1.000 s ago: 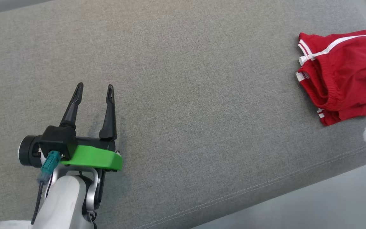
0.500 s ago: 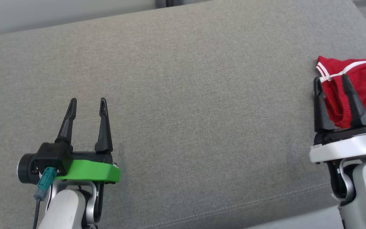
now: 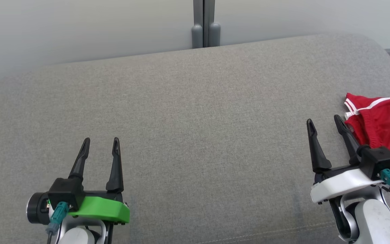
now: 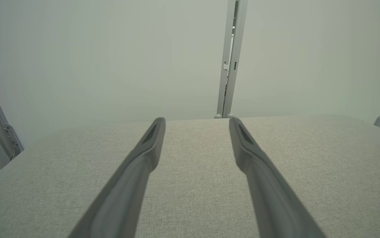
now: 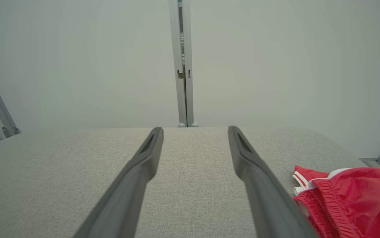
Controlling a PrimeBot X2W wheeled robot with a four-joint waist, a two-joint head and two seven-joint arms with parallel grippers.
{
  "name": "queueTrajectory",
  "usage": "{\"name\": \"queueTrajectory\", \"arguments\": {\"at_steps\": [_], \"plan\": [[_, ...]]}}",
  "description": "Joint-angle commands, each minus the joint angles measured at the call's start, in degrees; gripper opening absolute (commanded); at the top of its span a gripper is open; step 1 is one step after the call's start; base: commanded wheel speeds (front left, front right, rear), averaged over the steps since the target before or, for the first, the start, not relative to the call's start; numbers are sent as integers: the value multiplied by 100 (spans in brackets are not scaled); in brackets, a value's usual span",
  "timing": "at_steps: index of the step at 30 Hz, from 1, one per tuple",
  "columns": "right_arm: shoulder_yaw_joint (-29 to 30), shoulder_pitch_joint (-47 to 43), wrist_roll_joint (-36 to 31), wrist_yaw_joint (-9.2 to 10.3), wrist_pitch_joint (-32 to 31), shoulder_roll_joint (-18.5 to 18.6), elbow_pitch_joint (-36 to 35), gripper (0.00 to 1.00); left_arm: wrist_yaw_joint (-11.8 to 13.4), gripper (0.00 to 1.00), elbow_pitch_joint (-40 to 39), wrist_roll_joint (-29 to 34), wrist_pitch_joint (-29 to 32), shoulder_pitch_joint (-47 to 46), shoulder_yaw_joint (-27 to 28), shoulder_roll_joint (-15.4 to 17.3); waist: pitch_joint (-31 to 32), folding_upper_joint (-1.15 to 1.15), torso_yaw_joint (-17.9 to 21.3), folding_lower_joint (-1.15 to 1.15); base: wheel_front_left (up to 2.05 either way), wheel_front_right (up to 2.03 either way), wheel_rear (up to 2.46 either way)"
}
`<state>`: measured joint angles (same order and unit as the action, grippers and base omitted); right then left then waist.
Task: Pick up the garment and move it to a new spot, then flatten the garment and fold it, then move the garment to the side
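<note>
At the right edge of the desk (image 3: 195, 112) lies the folded red garment (image 3: 385, 127), the right gripper (image 3: 323, 119) drawn back beside it, jaws apart and empty like the left gripper (image 3: 101, 139), so the task looks finished.

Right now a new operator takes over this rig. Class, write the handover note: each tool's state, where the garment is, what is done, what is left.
Left tool: open, empty, over the bare grey cushion.
Right tool: open, empty, just left of the red garment.
Garment: lies folded at the cushion's right end, cut off by the head view's edge.
Done: probably folded and set aside; nothing is held.
Left: judging by the folded cloth, probably nothing.
</note>
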<state>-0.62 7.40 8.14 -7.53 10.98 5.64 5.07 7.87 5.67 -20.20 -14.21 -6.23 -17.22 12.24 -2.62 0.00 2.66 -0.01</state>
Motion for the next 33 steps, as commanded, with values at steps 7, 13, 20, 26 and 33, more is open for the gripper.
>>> {"name": "queueTrajectory", "arguments": {"at_steps": [7,13,20,26,33], "plan": [[210,-346,-135,9,-112,-72,-80,100,93,100,77,16,-54,222,49,83,305,0,-214,1,0,0,0],[270,-511,-174,9,-207,-118,-143,100,173,100,125,9,-14,323,101,159,365,0,-280,1,0,0,0],[323,-613,-188,9,-287,-149,-215,100,214,100,135,-27,41,316,80,182,373,0,-304,1,0,0,0],[297,-604,-186,9,-328,-174,-233,100,229,100,148,-53,76,312,65,195,379,0,-295,1,0,0,0],[278,-601,-197,9,-363,-184,-240,100,273,100,156,-84,90,303,64,206,379,0,-287,1,0,0,0]]}}
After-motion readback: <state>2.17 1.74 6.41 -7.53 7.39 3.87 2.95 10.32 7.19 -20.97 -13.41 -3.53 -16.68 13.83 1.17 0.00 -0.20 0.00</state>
